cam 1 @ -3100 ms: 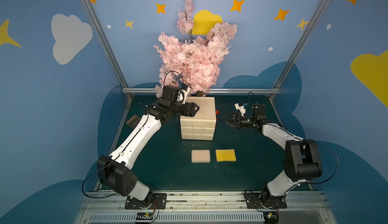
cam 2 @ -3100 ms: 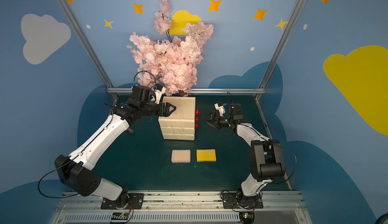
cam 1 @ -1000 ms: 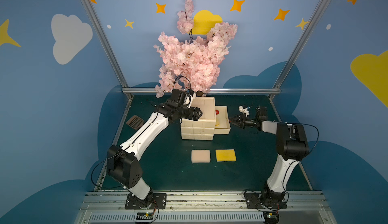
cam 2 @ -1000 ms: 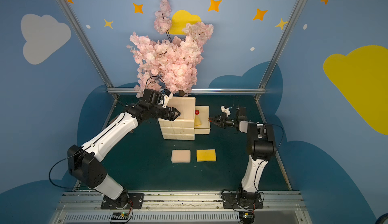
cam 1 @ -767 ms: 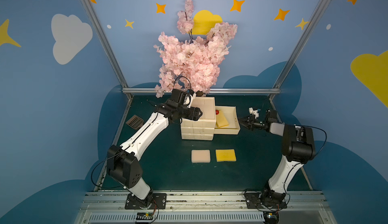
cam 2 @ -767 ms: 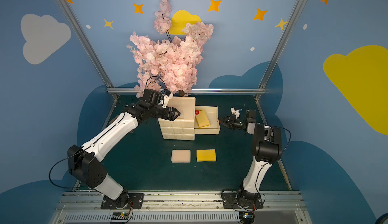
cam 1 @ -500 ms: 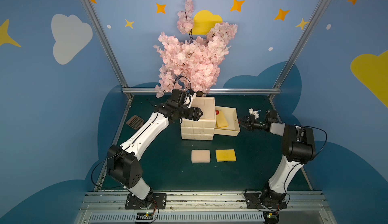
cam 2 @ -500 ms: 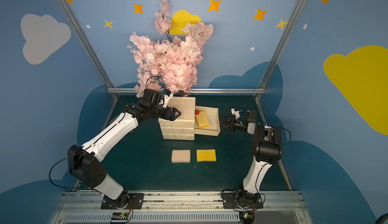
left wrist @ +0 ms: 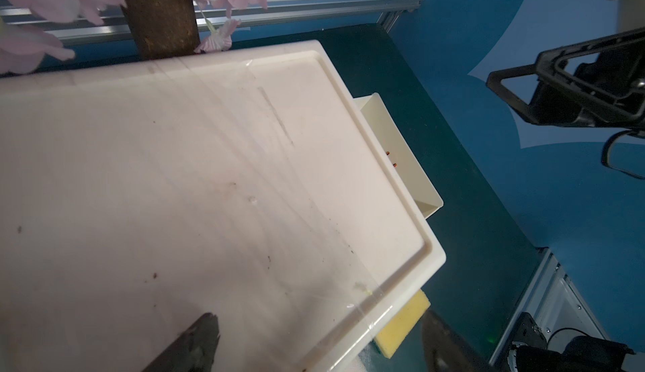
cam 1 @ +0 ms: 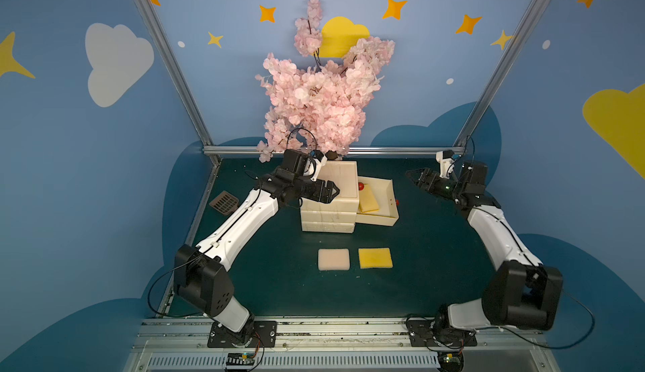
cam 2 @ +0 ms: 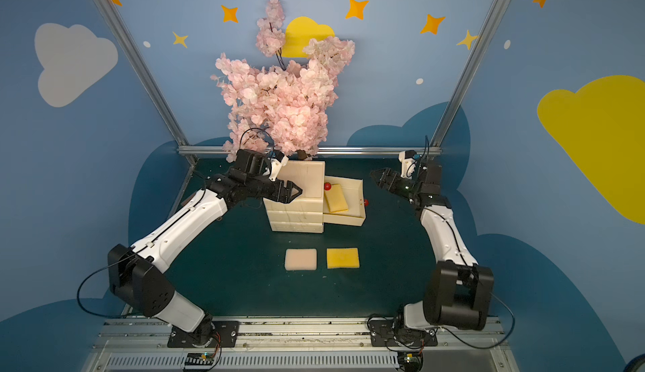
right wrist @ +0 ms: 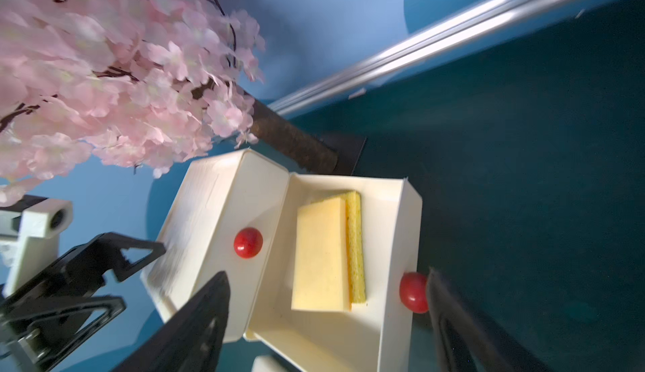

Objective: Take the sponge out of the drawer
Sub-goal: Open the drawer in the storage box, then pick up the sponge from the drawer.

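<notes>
A cream drawer unit (cam 1: 340,178) (cam 2: 307,178) (left wrist: 174,178) stands at the back middle of the table. The drawer (cam 1: 392,196) (cam 2: 363,197) (right wrist: 401,220) under the top one is pulled out to the right. A yellow sponge (cam 1: 368,201) (cam 2: 335,197) (right wrist: 321,255) lies inside it, leaning on one long edge. My left gripper (cam 1: 328,190) (cam 2: 295,190) (left wrist: 321,318) hovers open over the unit's top. My right gripper (cam 1: 413,176) (cam 2: 377,175) (right wrist: 326,274) is open, empty, raised to the right of the drawer and apart from its red knob (cam 1: 397,202) (right wrist: 413,291).
A pale pink sponge (cam 1: 333,259) and a second yellow sponge (cam 1: 375,258) (left wrist: 401,325) lie on the green mat in front of the unit. A pink blossom tree (cam 1: 321,101) stands right behind it. A brown grate (cam 1: 225,202) lies at the left, by the metal frame rail (cam 1: 384,149).
The right gripper pulled the drawer out to the right, let go of the knob, opened and lifted away. The sponge came into sight. The left gripper opened a little wider above the unit.
</notes>
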Robot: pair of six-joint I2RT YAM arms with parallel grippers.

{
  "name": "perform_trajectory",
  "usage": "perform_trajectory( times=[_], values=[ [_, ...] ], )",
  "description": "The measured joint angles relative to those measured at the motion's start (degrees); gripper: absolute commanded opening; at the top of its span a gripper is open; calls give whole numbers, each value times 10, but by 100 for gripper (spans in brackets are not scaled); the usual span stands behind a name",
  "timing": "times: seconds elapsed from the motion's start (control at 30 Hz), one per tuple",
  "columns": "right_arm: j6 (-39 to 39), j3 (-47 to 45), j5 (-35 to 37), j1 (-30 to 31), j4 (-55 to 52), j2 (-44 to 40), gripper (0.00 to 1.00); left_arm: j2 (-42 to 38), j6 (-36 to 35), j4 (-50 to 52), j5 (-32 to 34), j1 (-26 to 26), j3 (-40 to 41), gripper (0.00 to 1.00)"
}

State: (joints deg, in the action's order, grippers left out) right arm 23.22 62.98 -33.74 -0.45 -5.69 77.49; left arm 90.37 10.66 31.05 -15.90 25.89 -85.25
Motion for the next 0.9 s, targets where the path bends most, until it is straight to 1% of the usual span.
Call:
perform_trajectory(
  times=[0.07,0.1,0.2,0.27,0.37,0.43,0.5,0.57,0.63,0.7,0.77,0.83,0.9],
  values=[
    [12,-22,47,38,30,-39,92,-3,0,-2,-1,0,1,91],
    [31,-33,50,49,51,-49,91,-5,0,-4,-2,0,3,91],
    [132,-75,43,50,144,-51,91,-17,-1,-11,-6,0,17,91],
    [205,-92,24,45,199,-28,91,-24,-2,-13,-8,0,23,91],
    [260,-77,-9,45,212,15,92,-31,-2,-17,-8,0,26,91],
    [260,-49,-15,53,178,31,91,-35,-2,-21,-8,0,26,91],
    [248,-30,-3,66,153,24,92,-38,-3,-24,-8,0,26,91],
    [230,-30,18,78,140,-7,91,-41,-4,-27,-8,0,26,91],
    [203,-33,59,96,123,-55,91,-43,-4,-32,-6,0,30,91],
    [195,-41,102,109,121,-101,92,-43,-4,-33,-6,0,34,91],
    [194,-63,132,112,145,-138,92,-43,-4,-34,-6,0,35,91],
    [185,-89,138,109,174,-152,91,-43,-4,-36,-7,0,36,91],
    [168,-86,136,107,164,-141,91,-43,-4,-37,-9,0,36,91]
  ],
)
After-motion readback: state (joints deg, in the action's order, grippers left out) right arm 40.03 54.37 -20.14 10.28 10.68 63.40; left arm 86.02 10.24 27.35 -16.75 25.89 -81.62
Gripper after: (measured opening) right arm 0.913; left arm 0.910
